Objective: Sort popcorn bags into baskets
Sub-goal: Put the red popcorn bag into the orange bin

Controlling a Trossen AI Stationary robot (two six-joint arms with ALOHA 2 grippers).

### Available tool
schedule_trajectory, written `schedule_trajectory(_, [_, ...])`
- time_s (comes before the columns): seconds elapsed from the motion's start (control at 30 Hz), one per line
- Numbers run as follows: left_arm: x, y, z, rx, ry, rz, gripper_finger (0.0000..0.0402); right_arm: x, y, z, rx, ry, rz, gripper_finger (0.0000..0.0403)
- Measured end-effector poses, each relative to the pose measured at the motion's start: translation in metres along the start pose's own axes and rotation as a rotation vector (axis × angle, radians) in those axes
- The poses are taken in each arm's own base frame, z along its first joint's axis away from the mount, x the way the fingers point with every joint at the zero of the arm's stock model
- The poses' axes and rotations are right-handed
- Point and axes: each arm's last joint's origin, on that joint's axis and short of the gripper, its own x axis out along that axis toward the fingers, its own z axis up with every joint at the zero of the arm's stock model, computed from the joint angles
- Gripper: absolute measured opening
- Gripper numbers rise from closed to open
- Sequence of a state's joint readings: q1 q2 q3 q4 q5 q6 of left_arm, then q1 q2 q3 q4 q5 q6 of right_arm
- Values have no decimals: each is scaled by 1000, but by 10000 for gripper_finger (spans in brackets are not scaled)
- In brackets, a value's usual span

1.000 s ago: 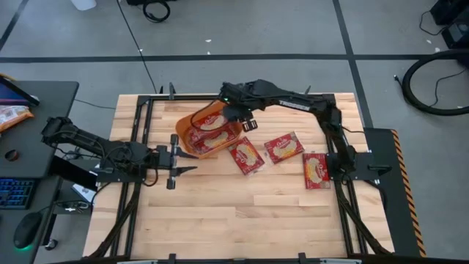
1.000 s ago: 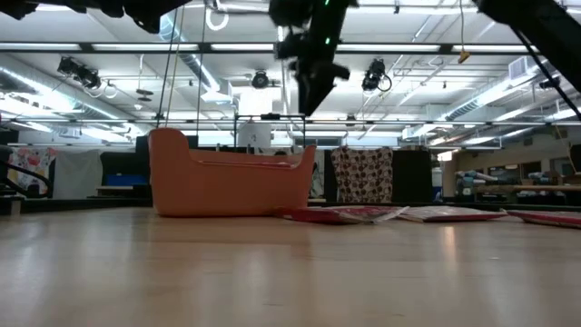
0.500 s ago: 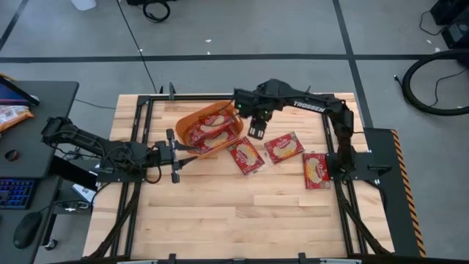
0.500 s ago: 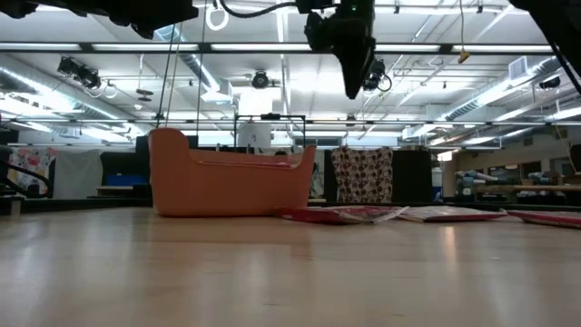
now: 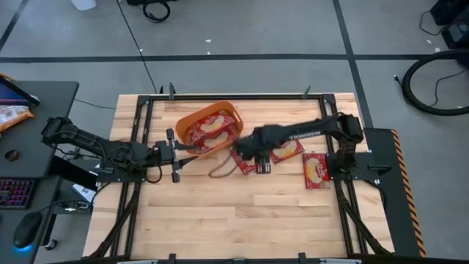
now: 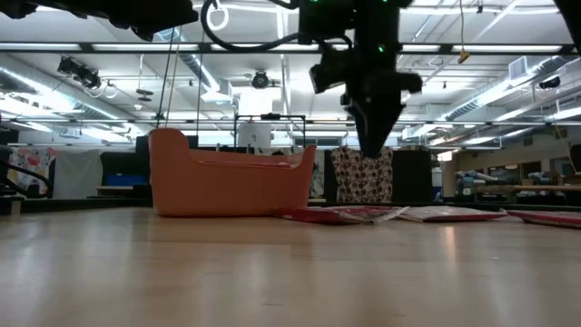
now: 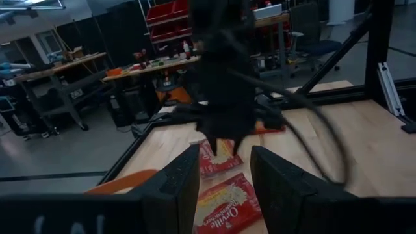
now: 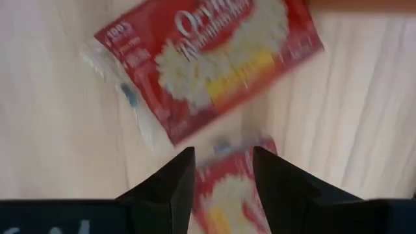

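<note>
Lowered from the basket (image 5: pixel 210 129), the right gripper (image 5: pixel 256 152) is hung, jaws parted, over a centre-frame popcorn bag (image 5: pixel 244 163). Jaws should be centred before closing.

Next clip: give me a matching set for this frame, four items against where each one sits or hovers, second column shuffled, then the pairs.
Column one:
1. orange basket
2. right gripper
3. left gripper
4. rightmost popcorn bag

Column two:
A. flat on the table beside the right arm's base
B. above the loose bags just right of the basket
C. at the basket's near left edge
D. toward the table's far side, bags inside

Pairs: 1-D, 2-B, 3-C, 4-A
</note>
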State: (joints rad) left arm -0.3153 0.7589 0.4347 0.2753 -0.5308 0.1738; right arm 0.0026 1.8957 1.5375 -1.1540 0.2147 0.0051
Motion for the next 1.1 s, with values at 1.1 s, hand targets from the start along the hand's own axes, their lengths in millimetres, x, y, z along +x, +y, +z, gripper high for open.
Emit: schedule_trajectory(1.1, [0,0,0,-29,4,0,141,71,105,-23,-223,-668,-162,160])
